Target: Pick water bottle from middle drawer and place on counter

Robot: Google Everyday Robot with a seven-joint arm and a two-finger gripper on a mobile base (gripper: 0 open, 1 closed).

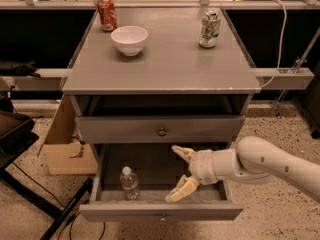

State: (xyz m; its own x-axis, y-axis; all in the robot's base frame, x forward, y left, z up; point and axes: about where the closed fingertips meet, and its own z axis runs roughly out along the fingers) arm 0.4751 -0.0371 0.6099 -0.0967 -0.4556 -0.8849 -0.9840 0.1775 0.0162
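Observation:
The water bottle (129,182), clear with a white cap, stands upright at the left of the open middle drawer (160,211), near its front wall. My gripper (180,174) is open, its pale fingers spread one above the other over the drawer's middle, to the right of the bottle and apart from it. My white arm reaches in from the right. The grey counter (165,64) tops the cabinet.
On the counter stand a white bowl (129,39), a red soda can (106,13) at the back left and a white-green can (209,28) at the back right. A closed knobbed drawer front (161,130) sits above. A cardboard box (62,144) lies left of the cabinet.

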